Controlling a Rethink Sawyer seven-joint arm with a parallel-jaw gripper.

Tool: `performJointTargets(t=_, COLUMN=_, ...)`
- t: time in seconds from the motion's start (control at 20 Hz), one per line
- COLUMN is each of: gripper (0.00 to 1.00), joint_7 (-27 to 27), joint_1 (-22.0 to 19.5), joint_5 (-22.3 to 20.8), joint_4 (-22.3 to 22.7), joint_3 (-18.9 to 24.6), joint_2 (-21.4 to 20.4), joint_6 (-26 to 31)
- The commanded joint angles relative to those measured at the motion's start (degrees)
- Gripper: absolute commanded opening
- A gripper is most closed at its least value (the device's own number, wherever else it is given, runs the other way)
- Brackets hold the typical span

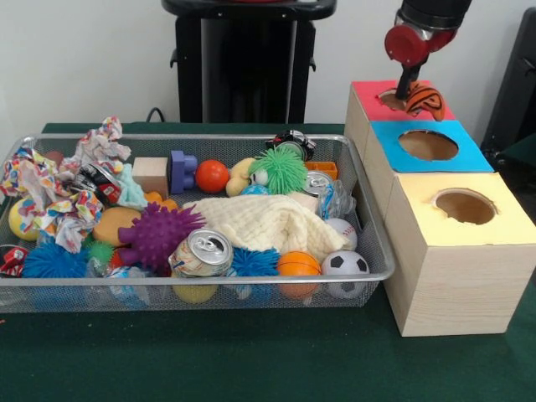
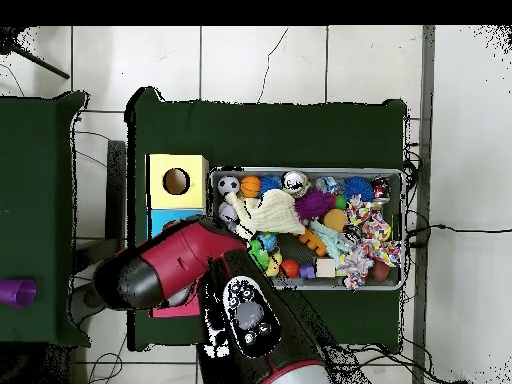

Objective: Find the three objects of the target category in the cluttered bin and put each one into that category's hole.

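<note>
My gripper hangs over the round hole of the red-topped box at the far right. It is shut on an orange toy with black stripes, which sits at the hole's right rim. In the overhead view the red and black arm covers the gripper, the toy and most of the red box. The wire mesh bin holds an orange basketball, a soccer ball, a baseball and an orange ball among other clutter.
A blue-topped box and a yellow-topped box, each with a hole, stand in a row in front of the red one. The bin also holds a cream cloth, cans, spiky balls, blocks and crumpled wrappers.
</note>
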Motion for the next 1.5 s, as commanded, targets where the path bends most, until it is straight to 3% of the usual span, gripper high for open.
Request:
performJointTargets(t=0.05, gripper=0.00, joint_7=-4.43, joint_1=-2.88, joint_5=1.81, joint_4=-6.29, joint_3=3.38, joint_2=-2.77, joint_6=3.42)
performJointTargets(t=0.5, gripper=0.00, joint_7=-4.68, joint_1=-4.83, joint_5=1.20, joint_4=-4.82, joint_3=4.02, joint_2=-0.85, joint_6=0.71)
performJointTargets(t=0.85, gripper=0.00, joint_7=-3.76, joint_1=-7.95, joint_5=-0.19, joint_4=1.85, joint_3=4.29, joint_2=-1.12, joint_6=-5.19)
performJointTargets(t=1.5, gripper=0.00, joint_7=4.74, joint_1=-6.39, joint_5=-0.88, joint_4=12.53, joint_3=1.42, joint_2=-4.23, joint_6=-14.57)
